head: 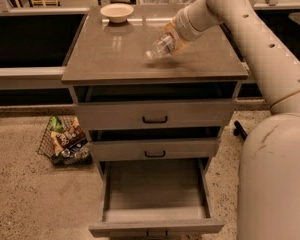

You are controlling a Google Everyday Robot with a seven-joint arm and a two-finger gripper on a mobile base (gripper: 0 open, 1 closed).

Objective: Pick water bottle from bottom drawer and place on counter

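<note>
The water bottle [159,47] is clear with a red and white label band. It hangs tilted over the right-middle of the counter [110,59], cap end pointing down-left, just above the surface. My gripper [174,36] is shut on its upper end, reaching in from the right on the pale arm. The bottom drawer [155,191] is pulled out at the foot of the cabinet, and its plain grey floor is bare.
A cream bowl [117,12] sits at the counter's back left. The two upper drawers [155,118] are slightly open. A wire basket of packets [65,141] stands on the floor to the left. My arm's bulky link [275,179] fills the right foreground.
</note>
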